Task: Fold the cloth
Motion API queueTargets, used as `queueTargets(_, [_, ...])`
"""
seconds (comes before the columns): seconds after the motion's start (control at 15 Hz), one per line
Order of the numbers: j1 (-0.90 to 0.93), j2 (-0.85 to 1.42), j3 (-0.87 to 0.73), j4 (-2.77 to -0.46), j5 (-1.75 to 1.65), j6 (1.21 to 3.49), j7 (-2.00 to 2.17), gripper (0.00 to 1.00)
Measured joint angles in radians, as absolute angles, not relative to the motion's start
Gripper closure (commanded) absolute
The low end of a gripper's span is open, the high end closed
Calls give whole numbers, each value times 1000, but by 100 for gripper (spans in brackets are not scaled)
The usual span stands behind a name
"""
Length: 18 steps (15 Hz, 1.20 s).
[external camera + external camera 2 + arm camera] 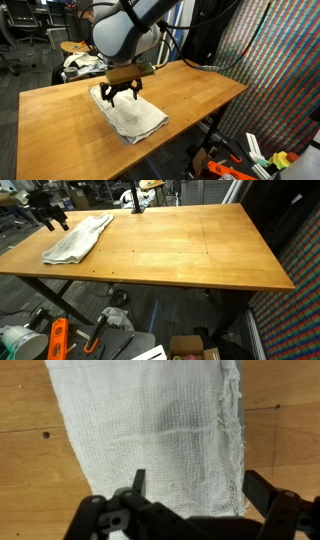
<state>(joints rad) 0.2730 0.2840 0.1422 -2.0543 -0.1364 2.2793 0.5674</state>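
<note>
The cloth (130,115) is an off-white, wrinkly sheet lying flat on the wooden table (190,95), near one end. In an exterior view the cloth (78,240) stretches toward the table's corner. My gripper (122,95) hangs open just above the cloth's far part, nothing between its fingers. In the wrist view the cloth (150,430) fills the middle, its frayed edge running down the right side. The gripper (197,485) straddles that edge, one fingertip (138,480) over the fabric and the other at the right above bare wood.
A patterned panel stands beyond the table's right end. Tools and an orange item (58,338) sit on a dark side table in front of the wooden table (190,250). Cables and a stand (136,198) rise behind the table.
</note>
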Motion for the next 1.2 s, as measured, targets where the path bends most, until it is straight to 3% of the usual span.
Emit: queueTargets(1.2, [275,551,33,-1853,-243,2403,528,0])
